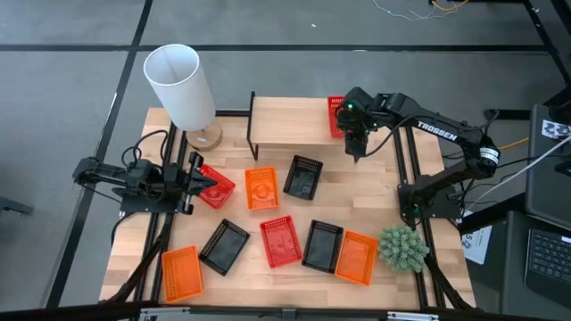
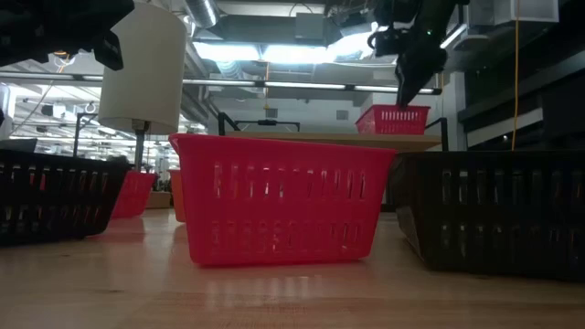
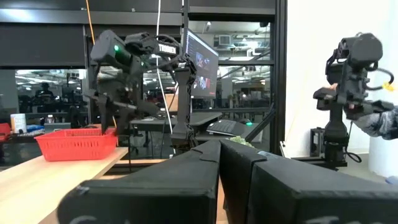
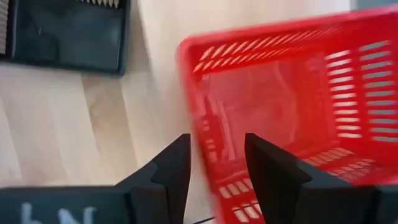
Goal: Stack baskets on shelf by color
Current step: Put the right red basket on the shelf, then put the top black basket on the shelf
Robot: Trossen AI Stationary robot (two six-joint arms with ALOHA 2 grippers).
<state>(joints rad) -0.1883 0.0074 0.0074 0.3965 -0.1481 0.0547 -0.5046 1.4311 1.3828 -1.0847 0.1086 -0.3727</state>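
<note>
A: Right up against the low lens sits a red basket (image 2: 279,196) on the table (image 1: 357,192), flanked by two black baskets, one (image 2: 55,194) on one side and one (image 2: 498,212) on the other.

B: Start big: that wooden table carries the whole spread. On it stands a lamp with a white shade (image 1: 180,85), and beside the lamp the shelf (image 1: 290,123), its light wooden top on thin black legs.

A: And look at the shelf's right end! Another red basket (image 1: 335,116) sits there on the shelf top, the only one up.

B: The right claw (image 1: 354,147) hangs just beside that basket, over the shelf's right edge. The wrist camera shows its fingers (image 4: 171,168) spread apart, one either side of the basket wall, not squeezing it. Not gripped yet.

A: What about the other arm?

B: The left claw (image 1: 207,185) waits at the table's left side, clenched with nothing in it, its tip high above a third red basket (image 1: 217,189).

A: Down on the table then: an orange basket (image 1: 261,189) near the middle, a black basket (image 1: 303,176) just right of it.

B: Front row, left to right: orange (image 1: 181,271), black (image 1: 224,245), red (image 1: 280,242), black (image 1: 322,245), orange (image 1: 357,257), the last two touching.

A: And last, a spiky green plant (image 1: 402,248) at the front right corner.
</note>
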